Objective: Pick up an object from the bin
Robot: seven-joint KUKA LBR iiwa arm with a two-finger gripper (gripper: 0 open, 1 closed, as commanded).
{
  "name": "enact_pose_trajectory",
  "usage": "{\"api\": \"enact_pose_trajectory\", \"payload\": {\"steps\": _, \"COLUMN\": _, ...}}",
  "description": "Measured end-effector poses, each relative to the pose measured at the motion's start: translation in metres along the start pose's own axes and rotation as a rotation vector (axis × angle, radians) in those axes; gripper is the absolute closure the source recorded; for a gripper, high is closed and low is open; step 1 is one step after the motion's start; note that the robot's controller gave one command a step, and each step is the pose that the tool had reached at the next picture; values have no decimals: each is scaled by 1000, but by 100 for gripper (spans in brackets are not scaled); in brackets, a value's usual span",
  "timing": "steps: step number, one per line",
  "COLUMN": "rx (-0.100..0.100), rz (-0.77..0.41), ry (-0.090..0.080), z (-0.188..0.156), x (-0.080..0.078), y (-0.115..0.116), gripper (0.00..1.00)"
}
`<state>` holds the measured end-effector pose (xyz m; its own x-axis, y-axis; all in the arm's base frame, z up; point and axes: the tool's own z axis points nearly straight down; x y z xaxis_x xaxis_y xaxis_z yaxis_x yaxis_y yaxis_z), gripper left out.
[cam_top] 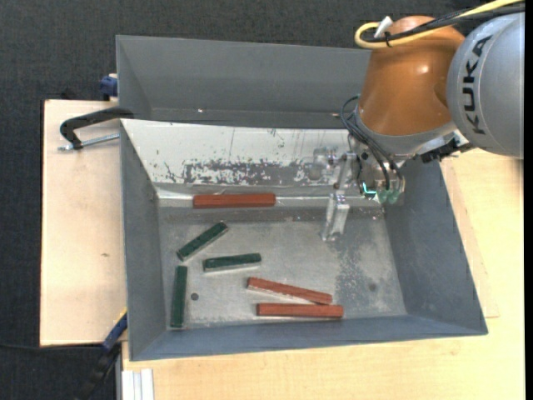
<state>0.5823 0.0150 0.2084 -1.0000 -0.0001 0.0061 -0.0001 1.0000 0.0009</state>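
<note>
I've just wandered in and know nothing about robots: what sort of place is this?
Probably a robotics lab: a KUKA arm and gripper over a grey metal bin holding loose red bars and green bars.

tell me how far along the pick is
Done: nothing yet; three red sticks and three green sticks lie on the bin floor. In hand: the gripper hangs over bare floor at the right rear, apart from every stick. Left: move to a stick, grasp it, lift it out.

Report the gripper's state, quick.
Gripper: cannot be told whether open or closed; no thing seen held in it; it is at the back right of the bin.
</note>
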Motion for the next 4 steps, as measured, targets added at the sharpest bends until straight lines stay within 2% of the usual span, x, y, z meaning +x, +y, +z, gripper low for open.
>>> {"api": "enact_pose_trajectory", "payload": {"steps": 1, "rx": 0, "rz": 0, "ry": -9, "z": -5, "x": -2, "y": 0, "gripper": 0}}
{"api": "enact_pose_trajectory", "payload": {"steps": 2, "rx": 2, "rz": -54, "ry": -9, "z": 85, "x": 11, "y": 20, "gripper": 0}}
{"api": "enact_pose_trajectory", "payload": {"steps": 3, "rx": -1, "rz": -73, "ry": -11, "z": 137, "x": -10, "y": 50, "gripper": 100}}
{"api": "enact_pose_trajectory", "payload": {"steps": 4, "rx": -1, "rz": -73, "ry": -4, "z": 138, "x": -9, "y": 51, "gripper": 0}}
